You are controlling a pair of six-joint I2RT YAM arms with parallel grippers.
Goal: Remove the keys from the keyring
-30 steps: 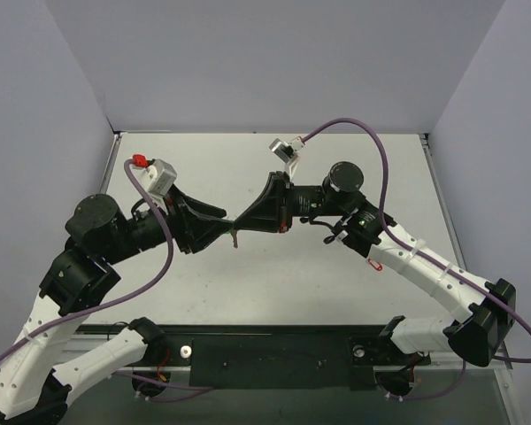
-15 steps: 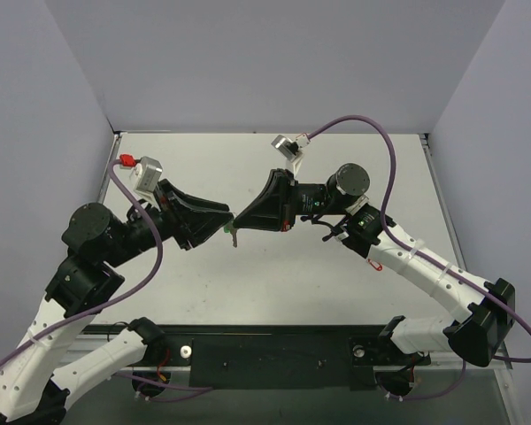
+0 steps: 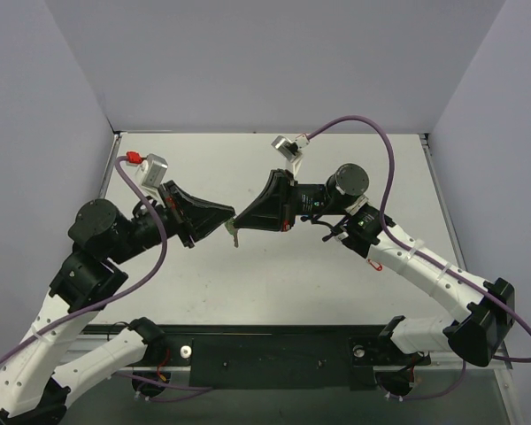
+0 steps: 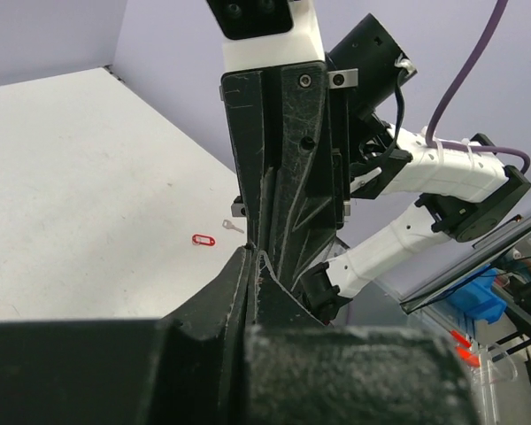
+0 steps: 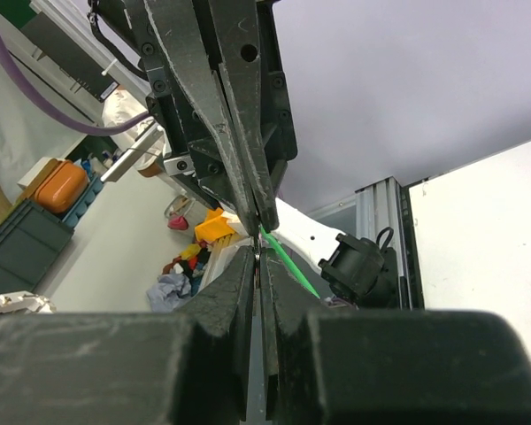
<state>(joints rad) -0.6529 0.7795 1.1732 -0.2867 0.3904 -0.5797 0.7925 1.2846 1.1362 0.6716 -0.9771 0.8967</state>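
Both arms reach inward above the white table point(image 3: 354, 168). The left gripper point(image 3: 231, 218) and right gripper point(image 3: 241, 218) meet tip to tip, each with fingers pressed together. The left has barely moved since a second ago, and the right has barely shifted. A tiny silver metal key point(image 3: 235, 236) dangles below the tips. Only the right wrist camera shows the bright green plastic fob point(image 5: 286, 259), which juts from the right gripper's pinch. What the right one pinches is this fob. The left wrist camera alone catches a small silvery piece point(image 4: 234, 227) beside a red oval outline piece point(image 4: 203, 239) on the table.
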